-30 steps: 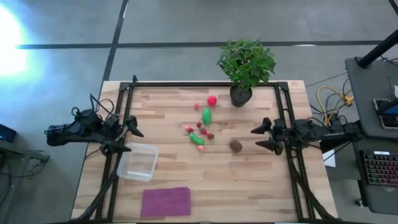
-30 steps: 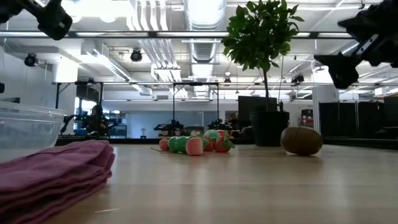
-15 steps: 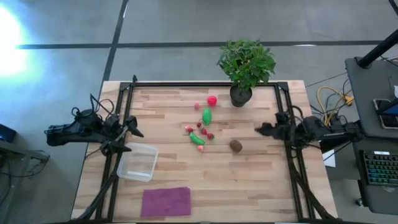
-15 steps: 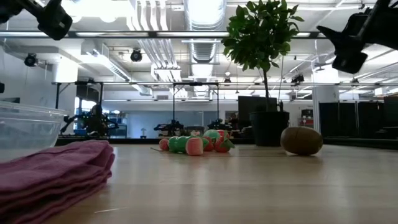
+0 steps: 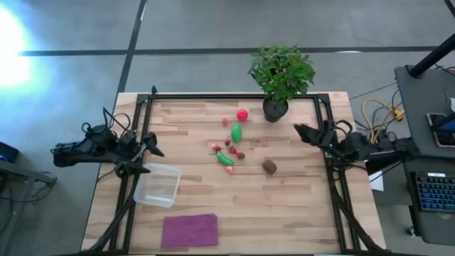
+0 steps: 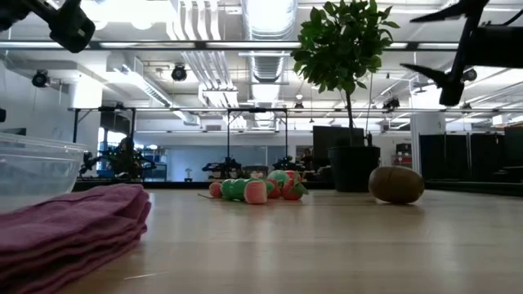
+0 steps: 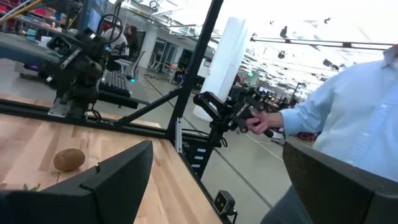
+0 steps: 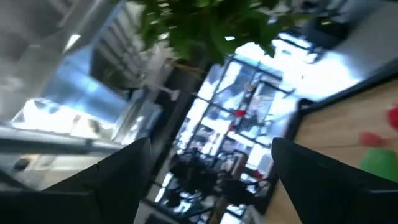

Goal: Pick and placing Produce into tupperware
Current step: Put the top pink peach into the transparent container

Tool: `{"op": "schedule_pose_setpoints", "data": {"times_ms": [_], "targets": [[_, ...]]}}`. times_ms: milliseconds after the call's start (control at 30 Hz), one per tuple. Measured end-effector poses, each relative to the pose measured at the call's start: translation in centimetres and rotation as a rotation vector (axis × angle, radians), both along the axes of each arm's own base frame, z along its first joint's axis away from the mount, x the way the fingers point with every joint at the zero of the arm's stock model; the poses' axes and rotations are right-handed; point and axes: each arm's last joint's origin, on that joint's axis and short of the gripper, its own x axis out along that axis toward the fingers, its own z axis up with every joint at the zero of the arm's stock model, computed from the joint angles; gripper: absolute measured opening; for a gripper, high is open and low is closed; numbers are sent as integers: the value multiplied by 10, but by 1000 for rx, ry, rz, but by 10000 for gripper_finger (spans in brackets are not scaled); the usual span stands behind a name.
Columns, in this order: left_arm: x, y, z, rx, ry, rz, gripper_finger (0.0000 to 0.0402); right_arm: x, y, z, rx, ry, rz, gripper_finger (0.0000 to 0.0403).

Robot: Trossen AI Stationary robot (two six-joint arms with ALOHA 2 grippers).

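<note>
Produce [image 5: 229, 146] lies in a loose cluster at the middle of the surface [image 5: 284, 206], none of it in the tupperware [image 5: 158, 185] yet, so the task stands at its very start: the reach for a first piece. At the left edge the left gripper [image 5: 151, 151] hovers with fingers apart, high above the table; the tupperware sits empty near the left front, with a purple cloth [image 5: 190, 230] in front of it. Toward the middle are a red ball [image 5: 242, 114], a green oval [image 5: 236, 132], small red bits and a long green piece [image 5: 226, 160]; the kiwi [image 5: 269, 166] lies apart on the right, and the plant [image 5: 281, 75] stands at the back. At the right edge the right gripper [image 5: 304, 133] is raised, fingers spread, aimed toward the plant's pot and the cluster; in the low view it hangs high [image 6: 437, 49], well above the kiwi [image 6: 396, 184]. Next it probably needs to drop toward the nearest piece, likely the kiwi, and line its fingers around it. Against a second ago, the right gripper has swung from beside the kiwi toward the back and risen, while the left arm, produce and tupperware are unchanged.
</note>
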Motion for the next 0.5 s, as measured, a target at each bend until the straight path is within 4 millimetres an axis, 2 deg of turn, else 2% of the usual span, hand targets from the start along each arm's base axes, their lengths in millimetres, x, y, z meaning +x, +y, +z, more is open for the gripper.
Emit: {"op": "schedule_pose_setpoints", "data": {"times_ms": [267,500], "targets": [[0,0,0,0,0,0,345,10,1,-8,141,27,39,325],[0,1,2,18,-35,37,345,13,1,-9,157,22,47,325]]}}
